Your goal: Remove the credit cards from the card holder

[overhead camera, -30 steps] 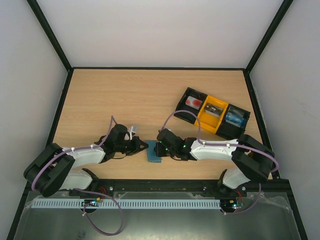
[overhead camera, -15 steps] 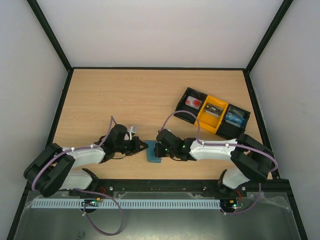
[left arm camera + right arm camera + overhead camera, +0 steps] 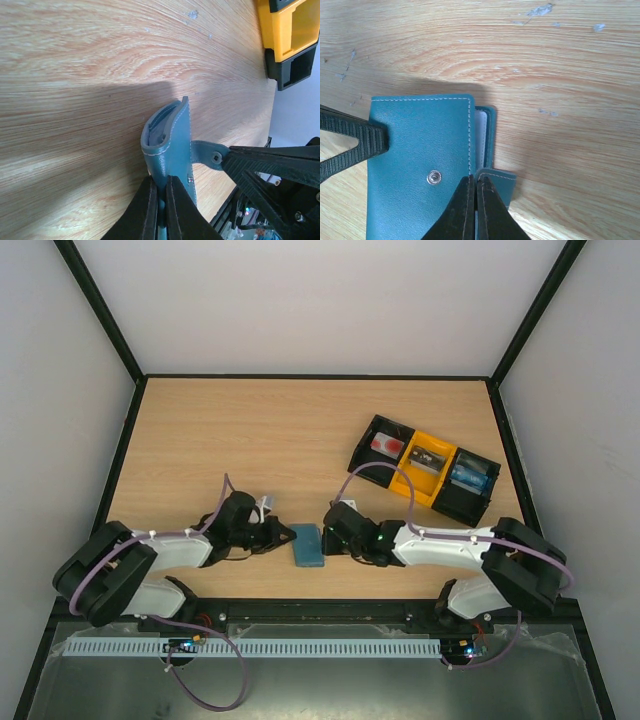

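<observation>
- Card holder [image 3: 309, 546] lay on the table [image 3: 280, 430] near the front edge, directly between the two grippers. The black-and-yellow tray [image 3: 425, 468] sat well apart, back right.
- Left gripper [image 3: 160, 187] was pinched shut on the holder's left edge, jaws almost meeting through the leather. Reads as an anchor, so the wallet couldn't slide or lift.
- Right gripper [image 3: 476, 182] was clamped tight on the closing tab [image 3: 500, 182] at the opposite side.
- Snap stud [image 3: 434, 176] on the cover was bare, so the tab looked unsnapped.
- Opposed grips made sense: one side holds, the other peels the flap open.
- Pale sliver [image 3: 481, 135] showed inside the fold. Probably a card, couldn't confirm.
- No card was out on the table; early stage by my read.
</observation>
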Robot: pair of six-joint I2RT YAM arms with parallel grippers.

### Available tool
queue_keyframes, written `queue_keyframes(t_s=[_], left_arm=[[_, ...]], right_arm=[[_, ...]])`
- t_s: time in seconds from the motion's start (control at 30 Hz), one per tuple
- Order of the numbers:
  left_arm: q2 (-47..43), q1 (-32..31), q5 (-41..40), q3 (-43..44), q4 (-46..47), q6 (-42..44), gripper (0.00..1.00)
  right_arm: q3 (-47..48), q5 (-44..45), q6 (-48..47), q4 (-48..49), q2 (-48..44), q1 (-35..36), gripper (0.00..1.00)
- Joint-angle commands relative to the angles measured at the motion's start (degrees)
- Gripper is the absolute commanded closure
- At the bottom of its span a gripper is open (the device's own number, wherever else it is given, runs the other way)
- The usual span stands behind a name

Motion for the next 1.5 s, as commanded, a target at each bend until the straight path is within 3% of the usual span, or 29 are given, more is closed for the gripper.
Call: queue_keyframes(t_s=[0.0, 0.17, 0.4, 0.57, 0.77, 1.03, 1.47], left_arm=[[1.3, 0.1, -0.2, -0.8, 1.1, 0.7, 0.97], [1.3, 0.2, -0.3, -0.2, 0.6, 0.3, 0.93], [-5.0, 0.2, -7.8, 3.9, -12.8, 4.9, 0.45], [-11.3, 0.2, -11.9, 6.0, -21.3, 7.6, 0.33], [-15.9, 0.1, -10.7, 4.7, -21.7, 7.2, 0.29], [-15.3, 0.2, -8.6, 2.1, -20.2, 6.9, 0.29], [-14.3, 0.2, -8.1, 0.0, -18.2, 7.3, 0.36]], right_arm=[[-1.3, 4.3, 0.7, -3.3, -2.1, -0.2, 0.98], [-1.6, 4.1, 0.9, -2.2, -3.5, -0.2, 0.98], [-3.0, 0.3, 1.7, 3.0, -8.3, -0.2, 0.98], [-5.8, -6.2, 4.3, 12.7, -14.0, -0.2, 0.98], [-6.4, -7.9, 6.4, 17.0, -17.4, -0.2, 0.98], [-7.7, -6.5, 7.8, 17.0, -17.2, -0.1, 0.98], [-10.8, 17.6, 11.7, -3.6, -27.3, -0.3, 0.98]])
